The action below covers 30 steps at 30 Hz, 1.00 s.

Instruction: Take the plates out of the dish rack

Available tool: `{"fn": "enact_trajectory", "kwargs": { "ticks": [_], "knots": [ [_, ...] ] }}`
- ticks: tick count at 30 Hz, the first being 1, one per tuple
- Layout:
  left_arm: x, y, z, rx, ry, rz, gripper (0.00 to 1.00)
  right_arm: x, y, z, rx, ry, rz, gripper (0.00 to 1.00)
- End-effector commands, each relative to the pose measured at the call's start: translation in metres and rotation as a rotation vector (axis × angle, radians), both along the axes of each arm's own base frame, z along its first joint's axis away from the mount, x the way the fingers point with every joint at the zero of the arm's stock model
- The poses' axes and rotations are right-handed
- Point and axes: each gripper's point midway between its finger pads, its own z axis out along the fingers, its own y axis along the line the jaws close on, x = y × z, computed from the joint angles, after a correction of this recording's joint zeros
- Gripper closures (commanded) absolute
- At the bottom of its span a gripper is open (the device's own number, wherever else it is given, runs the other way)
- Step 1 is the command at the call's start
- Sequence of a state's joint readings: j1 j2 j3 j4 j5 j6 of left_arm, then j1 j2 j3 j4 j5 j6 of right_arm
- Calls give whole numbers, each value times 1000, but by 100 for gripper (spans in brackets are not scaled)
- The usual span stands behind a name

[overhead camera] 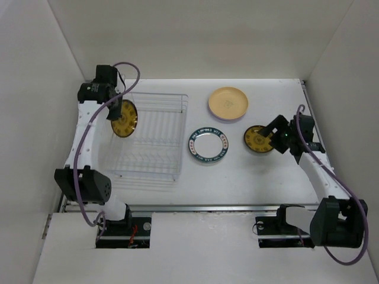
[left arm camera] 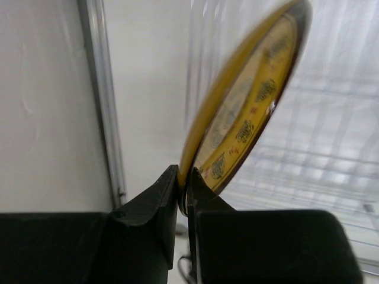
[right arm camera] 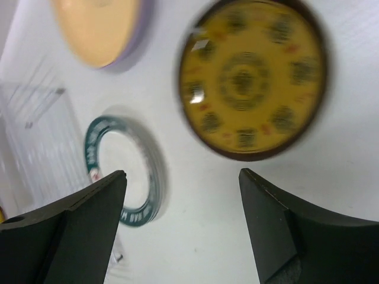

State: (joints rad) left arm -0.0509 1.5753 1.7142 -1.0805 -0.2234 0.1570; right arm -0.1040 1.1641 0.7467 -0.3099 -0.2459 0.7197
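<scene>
Gripping gold plate (overhead camera: pixel 124 118) by its rim with left fingers (left arm camera: pixel 177 188), on edge, over rack (overhead camera: pixel 148 148) at its 10 o'clock. Hovering with right fingers (overhead camera: pixel 271 134) spread wide above second gold plate (overhead camera: pixel 257 140), flat on tabletop (overhead camera: pixel 237 177), 3 o'clock from teal-rim plate (overhead camera: pixel 208 145). Seeing tan plate (overhead camera: pixel 228 102) at 1 o'clock from that.

My left wrist view crops the held gold plate (left arm camera: pixel 249 106) at its top, dish rack (left arm camera: pixel 331 148) behind blurred, tan plate (right arm camera: pixel 100 23) cut off on my right wrist view, teal-rimmed plate (overhead camera: pixel 208 146) lettering unreadable
</scene>
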Motion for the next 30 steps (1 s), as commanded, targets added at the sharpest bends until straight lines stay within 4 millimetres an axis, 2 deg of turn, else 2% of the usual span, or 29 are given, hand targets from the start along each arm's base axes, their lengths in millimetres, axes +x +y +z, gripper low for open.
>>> {"fn": "enact_trajectory", "kwargs": {
  "ticks": [1,2,3,4,5,6,7,8,9,11,12,13,15,16,17,18,22,25,26,28,30],
  "knots": [
    [0,-32,90,-130,-310,-58,100,14,52,95,-111,-329,272,16],
    [-3,-35,105,-150,-362,-73,100,14,66,111,-119,-394,332,16],
    [-1,-42,112,-185,-385,-89,100,12,80,120,-131,-441,399,15],
    [-3,-61,116,-278,-385,-146,100,1,111,130,-91,-484,509,15],
    [-6,-73,126,-333,-400,-194,100,-1,126,147,-81,-557,564,15],
    [-7,-86,121,-387,-368,-235,100,-2,142,151,-60,-581,619,15],
    [-10,-111,120,-511,-333,-315,100,-5,158,154,-39,-603,672,15],
    [-13,-125,112,-583,-290,-350,100,-14,185,172,6,-670,755,15],
    [-14,-138,103,-649,-233,-383,100,-12,199,166,25,-660,798,15],
    [-28,-169,101,-833,-134,-473,100,-14,221,171,76,-667,861,13],
    [-28,-175,100,-868,-116,-504,100,-21,238,184,106,-711,928,13],
    [-27,-176,92,-897,-75,-491,100,-19,247,179,132,-693,952,13],
    [-29,-180,88,-928,-44,-511,100,-26,265,184,155,-702,993,13],
    [-28,-182,87,-937,-36,-522,100,-22,272,190,152,-727,988,13],
    [-29,-184,84,-950,-16,-532,100,-22,277,186,150,-718,988,13],
    [-32,-188,87,-980,-12,-551,100,-22,284,191,154,-730,980,13],
    [-33,-191,76,-980,17,-556,100,-20,301,194,203,-738,989,13],
    [-39,-195,78,-1013,24,-582,100,-16,316,188,245,-721,981,17],
    [-42,-198,74,-1016,41,-585,100,-7,320,182,248,-698,966,19],
    [-45,-198,74,-1017,44,-583,100,-3,324,174,276,-653,953,33],
    [-47,-196,70,-1010,52,-574,100,2,327,177,296,-658,935,62]
  ]
}}
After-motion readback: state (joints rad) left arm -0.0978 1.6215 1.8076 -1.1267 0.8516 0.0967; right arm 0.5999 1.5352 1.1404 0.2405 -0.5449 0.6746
